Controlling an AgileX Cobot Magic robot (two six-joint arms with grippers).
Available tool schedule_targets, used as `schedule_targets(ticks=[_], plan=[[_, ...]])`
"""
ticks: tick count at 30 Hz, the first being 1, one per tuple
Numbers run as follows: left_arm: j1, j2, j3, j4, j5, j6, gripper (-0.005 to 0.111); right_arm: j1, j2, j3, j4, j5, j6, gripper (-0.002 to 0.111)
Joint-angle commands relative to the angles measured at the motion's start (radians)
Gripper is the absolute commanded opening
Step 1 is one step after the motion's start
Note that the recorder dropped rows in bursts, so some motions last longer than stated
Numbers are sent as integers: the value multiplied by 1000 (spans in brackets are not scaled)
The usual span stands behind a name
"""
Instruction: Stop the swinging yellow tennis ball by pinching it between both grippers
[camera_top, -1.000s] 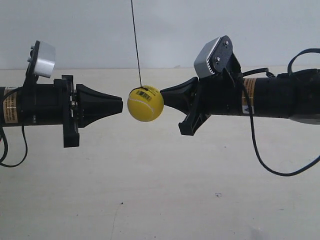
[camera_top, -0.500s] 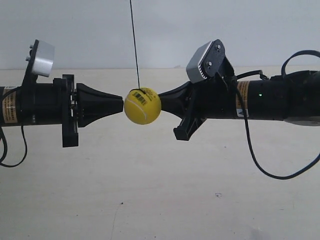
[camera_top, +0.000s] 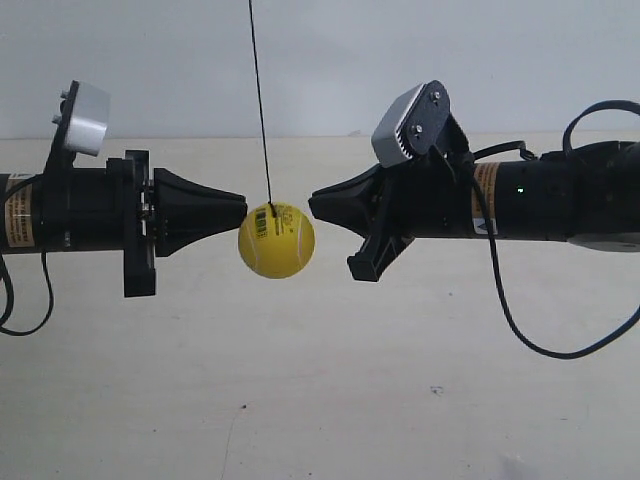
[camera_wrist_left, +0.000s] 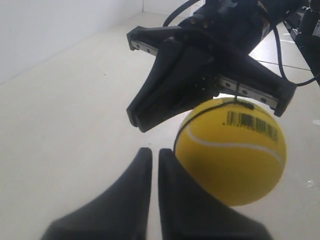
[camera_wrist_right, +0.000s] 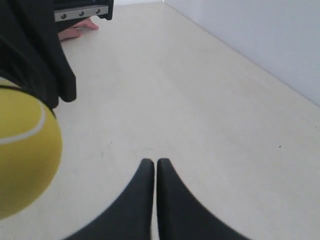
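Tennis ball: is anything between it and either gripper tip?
Nothing visible. Only open air separates the yellow tennis ball from the right gripper. The left gripper is close against its upper side; I cannot tell if they touch. The ball hangs slightly below both tips.

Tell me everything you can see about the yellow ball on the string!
The yellow tennis ball is bright and round, with a white curved seam and a black barcode sticker near its top. It hangs from a thin dark string, between the left pincer and right pincer, slightly below their tips, not pinched.
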Motion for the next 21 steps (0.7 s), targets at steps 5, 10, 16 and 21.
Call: schedule_targets(ticks=[5, 10, 16, 21], plan=[[-5, 0, -4, 3, -1, -10, 5, 1, -1, -5, -3, -30, 1, 0], [-5, 0, -4, 5, 9, -11, 5, 1, -1, -5, -3, -51, 6, 0], [-5, 0, -4, 6, 34, -16, 5, 1, -1, -5, -9, -53, 8, 0], [-5, 0, -4, 14, 32, -21, 5, 1, -1, -5, -9, -53, 12, 0]])
